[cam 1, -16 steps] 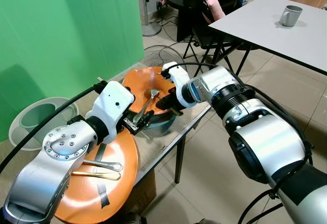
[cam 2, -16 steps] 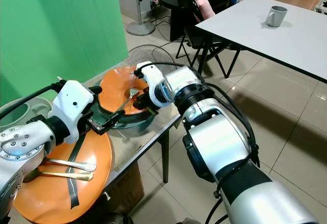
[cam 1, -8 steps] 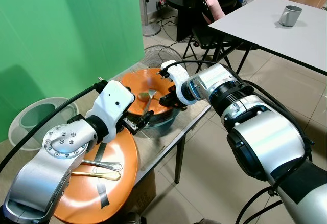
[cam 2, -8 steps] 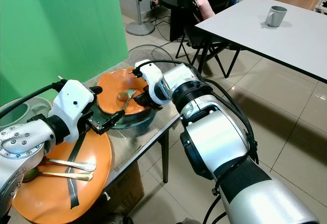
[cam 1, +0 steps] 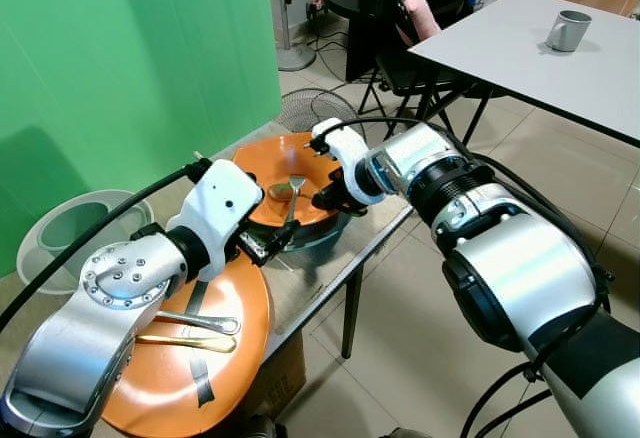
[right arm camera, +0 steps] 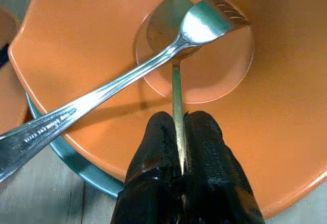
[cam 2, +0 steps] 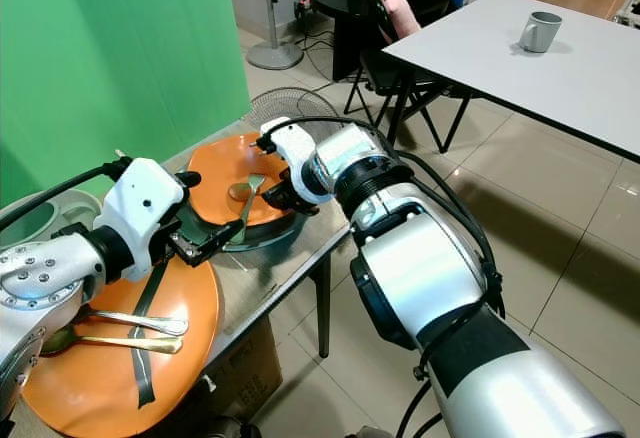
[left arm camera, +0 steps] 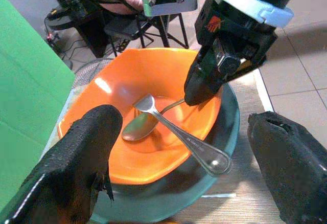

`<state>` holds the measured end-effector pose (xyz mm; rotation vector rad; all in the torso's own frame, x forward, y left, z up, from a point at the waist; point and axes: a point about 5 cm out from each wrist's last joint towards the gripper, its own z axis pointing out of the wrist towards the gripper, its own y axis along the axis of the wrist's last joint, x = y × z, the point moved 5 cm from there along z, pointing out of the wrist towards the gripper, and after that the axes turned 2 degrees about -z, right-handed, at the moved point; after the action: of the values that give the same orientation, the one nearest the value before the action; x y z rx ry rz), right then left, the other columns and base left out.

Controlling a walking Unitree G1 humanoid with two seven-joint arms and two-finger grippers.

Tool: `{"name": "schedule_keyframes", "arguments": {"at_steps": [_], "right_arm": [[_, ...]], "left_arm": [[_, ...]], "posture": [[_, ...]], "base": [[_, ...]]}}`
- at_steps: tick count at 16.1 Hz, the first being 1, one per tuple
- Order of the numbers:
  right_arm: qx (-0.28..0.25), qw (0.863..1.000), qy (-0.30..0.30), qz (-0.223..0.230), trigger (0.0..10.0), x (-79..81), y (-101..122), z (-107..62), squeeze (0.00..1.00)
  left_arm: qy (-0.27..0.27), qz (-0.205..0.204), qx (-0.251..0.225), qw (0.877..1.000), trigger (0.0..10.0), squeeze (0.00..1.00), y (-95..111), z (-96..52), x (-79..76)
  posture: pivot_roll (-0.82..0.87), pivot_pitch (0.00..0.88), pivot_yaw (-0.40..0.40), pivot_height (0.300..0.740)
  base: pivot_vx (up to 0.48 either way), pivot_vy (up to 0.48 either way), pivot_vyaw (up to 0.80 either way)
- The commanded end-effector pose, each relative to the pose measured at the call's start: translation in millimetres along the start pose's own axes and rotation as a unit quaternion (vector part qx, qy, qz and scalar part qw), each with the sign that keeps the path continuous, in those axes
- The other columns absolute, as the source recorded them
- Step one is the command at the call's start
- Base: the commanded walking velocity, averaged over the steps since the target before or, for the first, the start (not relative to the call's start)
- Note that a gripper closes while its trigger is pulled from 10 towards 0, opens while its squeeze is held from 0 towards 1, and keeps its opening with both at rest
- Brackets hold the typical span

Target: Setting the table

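cutlery here is thin, stiff polished metal, light and likely slippery between rubber pads, so a pinch low on a handle, well back from the head, is probably the safest hold. the right gripper (right arm camera: 179,147) is closed on the spoon (right arm camera: 171,27) in just that way: its fingers (right arm camera: 153,152) squeeze the slim handle edge-on, and the spoon's head lies ahead of it on the floor of the orange bowl (right arm camera: 76,60). a fork (left arm camera: 176,132) crosses over the spoon just in front of that gripper, its tines reaching past the spoon's head and its broad handle end sticking out over the bowl's rim. a lift of the spoon would likely tip or drag the fork, so it may clatter or slide off.

the left gripper (left arm camera: 179,162) is open, its pads wide apart either side of the bowl and the fork's handle end, touching neither.

the right wrist view shows the pinch itself and the overlap of the two heads; the left wrist view shows the teal dish (left arm camera: 225,132) under the bowl. the head views add the wider surface: behind the left gripper an orange plate (cam 1: 230,358) carries two more utensils (cam 1: 190,330), and a grey cup (cam 1: 568,30) stands well apart on a white table (cam 1: 520,48).
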<state>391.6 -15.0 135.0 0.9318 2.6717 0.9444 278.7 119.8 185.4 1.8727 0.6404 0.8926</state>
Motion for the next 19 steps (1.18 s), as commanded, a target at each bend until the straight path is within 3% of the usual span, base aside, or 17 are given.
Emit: {"name": "schedule_keyframes", "arguments": {"at_steps": [1,4,12,16,19], "right_arm": [[-0.004,0.999,-0.01,-0.035,0.0,-3.3,11.1,-8.2,0.0],[0.013,0.995,-0.022,-0.101,0.0,-12.4,16.2,-20.5,0.0],[0.064,0.979,0.002,-0.195,0.0,-30.1,11.2,-49.9,0.0],[0.078,0.975,0.006,-0.21,0.0,-38.1,7.7,-61.7,0.0],[0.038,0.982,0.029,-0.18,0.0,-38.4,16.4,-75.4,0.0]], "left_arm": [[-0.011,0.006,0.003,1.0,10.0,0.0,0.8,2.4,-0.7],[-0.015,0.009,0.003,1.0,10.0,0.0,1.5,3.0,-0.1],[-0.024,0.007,0.002,1.0,10.0,0.0,1.8,4.0,-1.6],[-0.027,0.007,0.002,1.0,10.0,0.0,1.9,5.1,-2.4],[-0.028,0.006,0.0,1.0,10.0,0.0,2.7,6.5,-2.7]], "posture": [[-0.08,0.0,0.019,0.74],[-0.08,0.0,0.016,0.74],[-0.09,0.0,0.018,0.74],[-0.1,0.0,0.023,0.74],[-0.1,0.0,0.025,0.74]], "base": [[0.0,0.0,0.0],[0.0,0.0,0.0],[0.0,0.0,0.0],[0.0,0.0,0.0],[0.0,0.0,0.0]]}}
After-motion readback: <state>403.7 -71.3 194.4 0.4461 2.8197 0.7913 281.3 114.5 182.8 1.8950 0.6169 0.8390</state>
